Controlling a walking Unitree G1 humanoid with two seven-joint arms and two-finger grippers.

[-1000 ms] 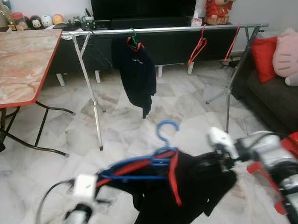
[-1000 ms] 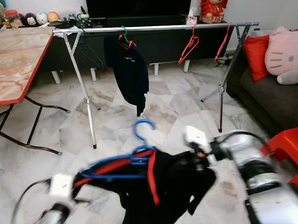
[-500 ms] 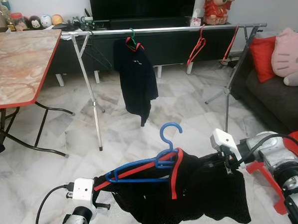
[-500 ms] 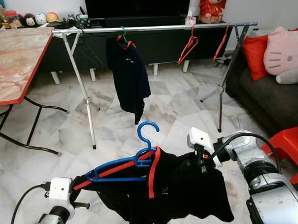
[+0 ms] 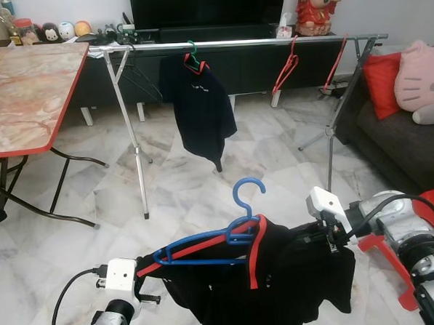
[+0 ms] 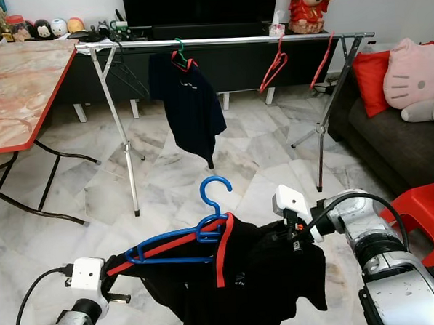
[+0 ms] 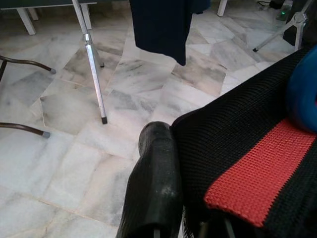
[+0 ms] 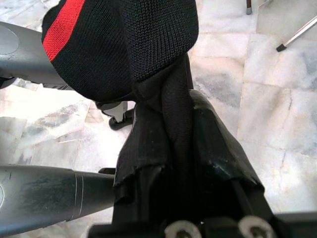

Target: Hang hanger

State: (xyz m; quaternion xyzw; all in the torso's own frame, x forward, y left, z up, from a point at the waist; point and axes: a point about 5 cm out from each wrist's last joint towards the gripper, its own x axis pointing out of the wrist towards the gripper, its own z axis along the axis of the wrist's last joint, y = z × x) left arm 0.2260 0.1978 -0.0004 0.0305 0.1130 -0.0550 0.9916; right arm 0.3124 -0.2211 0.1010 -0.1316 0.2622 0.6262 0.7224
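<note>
Hanger [image 5: 228,235] blue, carrying black red-trimmed garment [image 5: 281,283]; both grippers' fingers apparently clenching garment.

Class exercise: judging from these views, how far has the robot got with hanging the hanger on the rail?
Done: the black shirt sits on one arm of the blue hanger. In hand: the left tool and right tool each hold a shoulder of it, above the floor. Left: getting the other arm into the shirt, reaching the clothes rail, across the room, and hooking the hanger there beside the navy shirt.

A marble-topped table [image 5: 24,92], red cushion [image 5: 382,81] and red stool [image 5: 430,209] stand around.
</note>
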